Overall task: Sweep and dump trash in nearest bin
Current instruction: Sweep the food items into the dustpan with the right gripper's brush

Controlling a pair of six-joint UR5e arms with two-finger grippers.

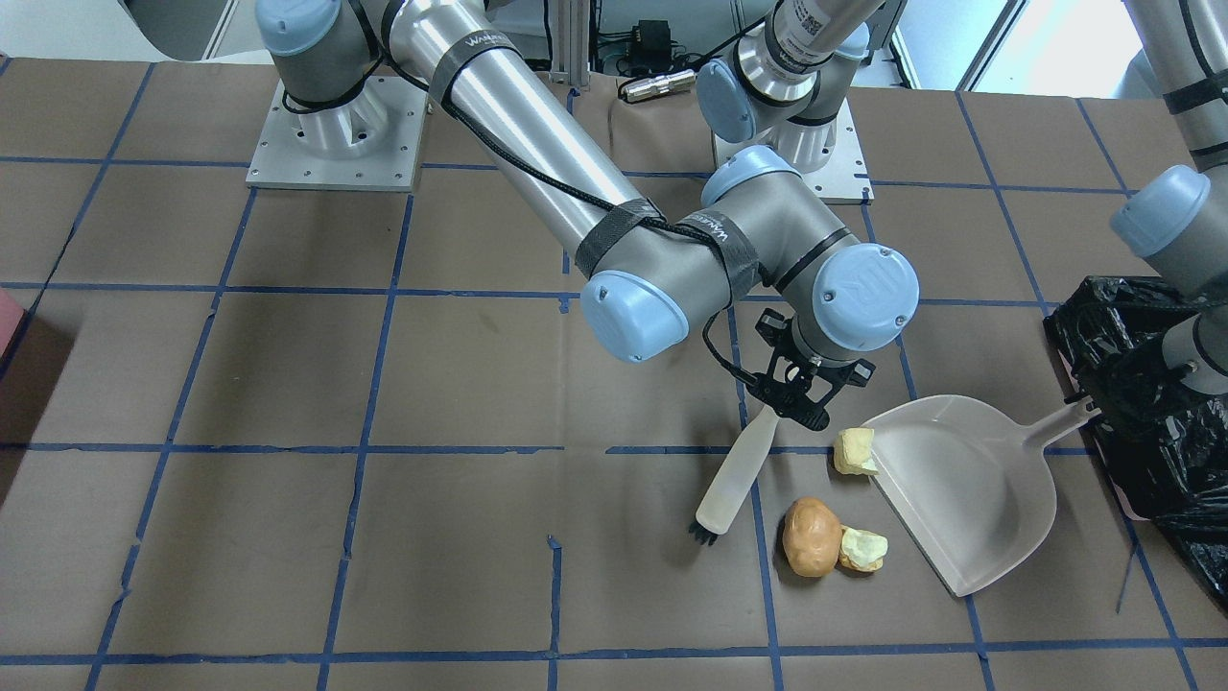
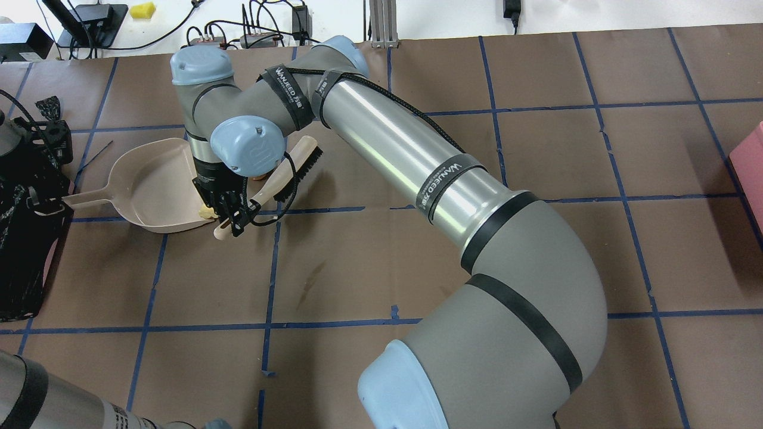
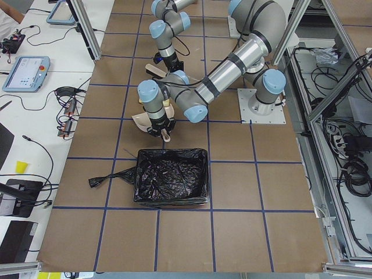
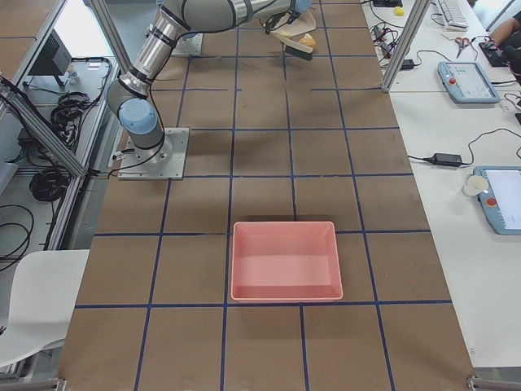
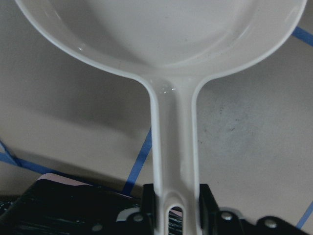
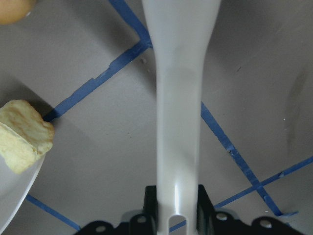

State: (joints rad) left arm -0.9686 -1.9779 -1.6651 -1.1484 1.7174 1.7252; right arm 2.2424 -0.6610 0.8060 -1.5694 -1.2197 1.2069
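Clustered on the counter [image 1: 288, 384] at the open lip of the dustpan [image 1: 969, 480]: pale yellow-white chunk [image 1: 854, 451] touching the lip's corner nearest the robot, orange-crusted bread chunk [image 1: 862, 549] just off the lip farther along, orange-brown potato-shaped lump [image 1: 811, 536] pressed against that bread chunk on the side away from the dustpan. Past the lump from the dustpan, a tilted brush [image 1: 737, 473], bristles toward the counter, handle end pinched in the right gripper [image 6: 177, 198]. Right arm stretched long across the counter, elbow bent, wrist pointing down. Dustpan handle's end clamped in the left gripper [image 5: 177, 196], wrist low over the black-lined bin [image 1: 1151, 441] just behind that handle.
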